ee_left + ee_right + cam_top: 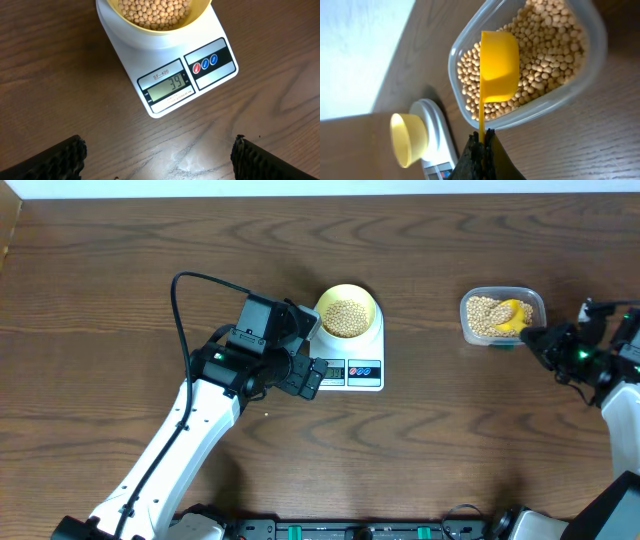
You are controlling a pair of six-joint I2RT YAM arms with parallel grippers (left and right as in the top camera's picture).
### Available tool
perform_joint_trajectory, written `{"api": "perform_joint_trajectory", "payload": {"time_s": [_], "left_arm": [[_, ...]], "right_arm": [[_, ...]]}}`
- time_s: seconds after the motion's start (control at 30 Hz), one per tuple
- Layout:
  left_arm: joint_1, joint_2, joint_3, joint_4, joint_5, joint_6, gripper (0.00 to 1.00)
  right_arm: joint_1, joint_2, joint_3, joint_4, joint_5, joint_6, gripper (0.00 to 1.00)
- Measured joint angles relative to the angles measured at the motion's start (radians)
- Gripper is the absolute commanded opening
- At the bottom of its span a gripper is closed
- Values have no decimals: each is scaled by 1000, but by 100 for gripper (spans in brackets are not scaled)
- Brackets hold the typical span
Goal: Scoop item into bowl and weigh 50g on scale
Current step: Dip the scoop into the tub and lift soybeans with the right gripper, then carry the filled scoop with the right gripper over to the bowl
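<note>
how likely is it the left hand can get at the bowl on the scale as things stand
Probably yes. The left hand is open and empty, just in front of the scale, and the bowl sits right beyond the display. Nothing stands between them that would block the way.

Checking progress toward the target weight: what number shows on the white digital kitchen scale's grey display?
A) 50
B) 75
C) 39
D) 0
C: in the left wrist view, the white digital kitchen scale shows 39 on its grey display.
</note>
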Motion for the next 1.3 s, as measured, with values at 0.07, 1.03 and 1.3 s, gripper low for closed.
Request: {"api": "perform_joint_trajectory", "payload": {"time_s": [0.07, 1.03, 1.3], "left_arm": [[0, 0, 0, 0, 0, 0, 95], [0, 0, 0, 0, 0, 0, 95], [0, 0, 0, 0, 0, 0, 95]], "right_arm": [[-28, 0, 0, 0, -34, 10, 1], [-185, 0, -57, 80, -379, 89, 1], [-185, 0, -58, 110, -412, 98, 1]]}}
